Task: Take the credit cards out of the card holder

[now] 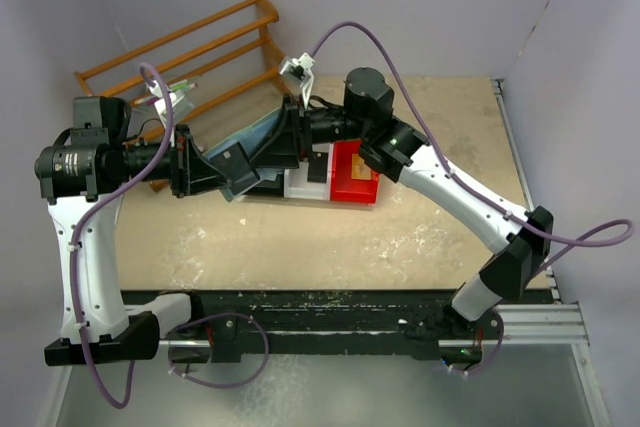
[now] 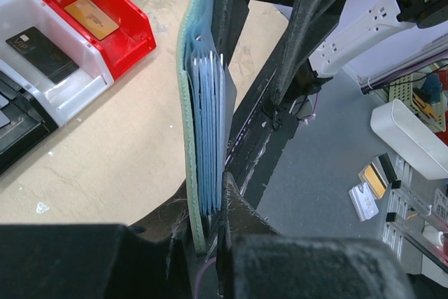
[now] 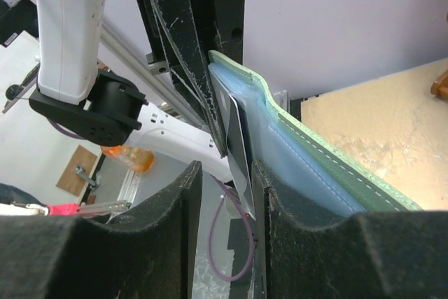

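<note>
Matt grey-green cloth with pale stitching on the card holder; smooth, faintly shiny pale blue lining inside. Glossy plastic in the red bin and the white bin. Soft sheen on the orange-gold card and the black card. Rough, scuffed tan board for the bench. Matt black with fuzzy edges on the right claw.

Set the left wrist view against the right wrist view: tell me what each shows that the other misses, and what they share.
Left wrist only: the red bin with an orange-gold card in it, and the white bin with a black card in it.
Right wrist only: the face of the silvery card, standing inside the open right pincer, and the cover's white stitching.
Both: the card holder edge-on, pale blue pockets showing, clamped by the left pincer, over the tan table.
</note>
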Robot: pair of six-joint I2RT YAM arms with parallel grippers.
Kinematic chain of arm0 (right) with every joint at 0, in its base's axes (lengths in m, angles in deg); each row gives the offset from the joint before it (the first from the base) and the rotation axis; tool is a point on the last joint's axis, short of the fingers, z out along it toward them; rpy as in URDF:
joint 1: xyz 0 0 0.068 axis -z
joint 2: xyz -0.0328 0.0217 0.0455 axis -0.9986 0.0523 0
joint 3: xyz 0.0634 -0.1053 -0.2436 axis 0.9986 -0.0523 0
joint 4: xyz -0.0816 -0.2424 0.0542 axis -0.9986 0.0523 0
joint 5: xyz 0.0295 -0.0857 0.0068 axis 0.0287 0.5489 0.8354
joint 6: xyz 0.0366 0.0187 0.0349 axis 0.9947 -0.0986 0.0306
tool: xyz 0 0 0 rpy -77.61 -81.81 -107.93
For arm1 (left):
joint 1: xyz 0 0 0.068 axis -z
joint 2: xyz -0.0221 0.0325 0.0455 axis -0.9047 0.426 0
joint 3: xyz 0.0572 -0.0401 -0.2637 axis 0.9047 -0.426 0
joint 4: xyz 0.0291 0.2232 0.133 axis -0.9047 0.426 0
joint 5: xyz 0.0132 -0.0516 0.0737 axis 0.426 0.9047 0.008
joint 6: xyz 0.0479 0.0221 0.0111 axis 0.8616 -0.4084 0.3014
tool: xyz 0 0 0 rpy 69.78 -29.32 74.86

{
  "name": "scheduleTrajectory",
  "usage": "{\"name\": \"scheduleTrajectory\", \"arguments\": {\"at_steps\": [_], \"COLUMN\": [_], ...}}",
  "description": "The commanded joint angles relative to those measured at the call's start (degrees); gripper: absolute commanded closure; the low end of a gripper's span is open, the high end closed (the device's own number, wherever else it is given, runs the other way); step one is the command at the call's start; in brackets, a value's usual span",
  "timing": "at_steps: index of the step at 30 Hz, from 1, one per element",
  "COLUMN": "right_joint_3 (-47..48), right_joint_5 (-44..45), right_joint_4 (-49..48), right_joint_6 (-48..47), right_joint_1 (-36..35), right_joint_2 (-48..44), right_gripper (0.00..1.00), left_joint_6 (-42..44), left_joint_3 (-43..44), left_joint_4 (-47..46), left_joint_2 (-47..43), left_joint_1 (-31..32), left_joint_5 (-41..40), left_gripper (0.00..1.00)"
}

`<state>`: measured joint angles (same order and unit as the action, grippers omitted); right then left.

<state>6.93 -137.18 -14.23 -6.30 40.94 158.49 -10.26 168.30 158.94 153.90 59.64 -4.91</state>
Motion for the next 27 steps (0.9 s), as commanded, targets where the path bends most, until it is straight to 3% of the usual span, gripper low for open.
{"name": "scheduleTrajectory", "arguments": {"at_steps": [1,16,22,27], "right_joint_3": [2.4,2.09,-1.19,-5.82], "right_joint_5": [2.79,6.83,4.31,0.33], "right_joint_4": [-3.99,-0.75,-7.28,-19.17], "right_joint_6": [1.55,-2.33,1.68,10.25], "right_joint_1": [0.89,0.15,-1.51,-1.66], "right_joint_2": [2.64,2.43,2.82,2.18], "right_gripper": [0.62,0.62,0.7,0.86], "left_joint_6": [1.11,1.46,1.46,1.5], "left_joint_3": [2.74,2.3,2.58,2.75], "left_joint_4": [1.51,1.88,1.82,1.64], "left_joint_2": [-1.11,-0.82,-0.55,-0.37], "left_joint_1": [0.31,0.31,0.31,0.31], "left_joint_5": [8.23,8.56,8.04,8.58], "left_gripper": [0.93,0.93,0.92,0.88]}}
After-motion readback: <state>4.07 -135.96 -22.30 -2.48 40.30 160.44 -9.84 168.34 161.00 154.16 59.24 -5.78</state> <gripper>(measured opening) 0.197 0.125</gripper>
